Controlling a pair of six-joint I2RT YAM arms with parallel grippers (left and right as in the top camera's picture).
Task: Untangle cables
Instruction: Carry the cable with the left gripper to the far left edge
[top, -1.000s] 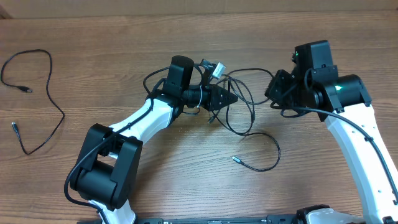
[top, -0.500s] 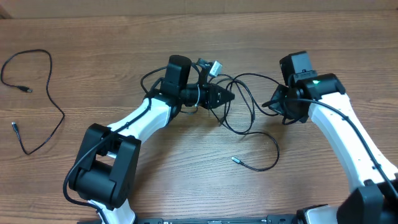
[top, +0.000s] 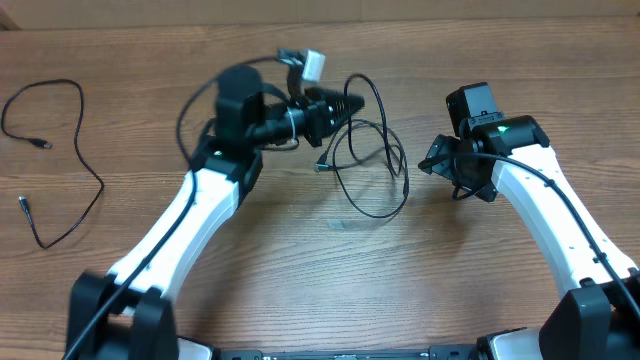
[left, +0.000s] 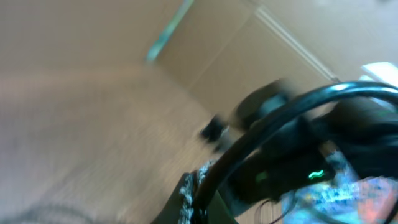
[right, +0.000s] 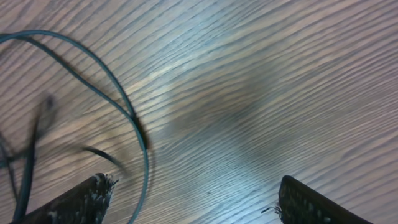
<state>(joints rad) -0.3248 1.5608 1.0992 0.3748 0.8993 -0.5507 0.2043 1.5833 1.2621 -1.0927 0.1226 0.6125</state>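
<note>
A tangle of thin black cables (top: 404, 185) hangs in loops at the table's middle, below and to the right of my left gripper (top: 350, 102). That gripper is shut on a black cable (left: 292, 112), which arcs up from between its fingers in the blurred left wrist view. A white wrist camera sticks up just behind it. My right gripper (top: 433, 160) sits just to the right of the tangle, open and holding nothing. In the right wrist view a cable loop (right: 134, 118) lies near the left finger (right: 87, 198), with bare wood between the two fingers.
A separate thin black cable (top: 101, 184) lies in a loose curve at the far left of the wooden table (top: 320, 290), with small plugs at its ends. Both white arms reach in from the near edge.
My right gripper has opened and let go of its cable. The left arm has swung up and to the left, dragging the tangle and its trailing end away from the near table.
</note>
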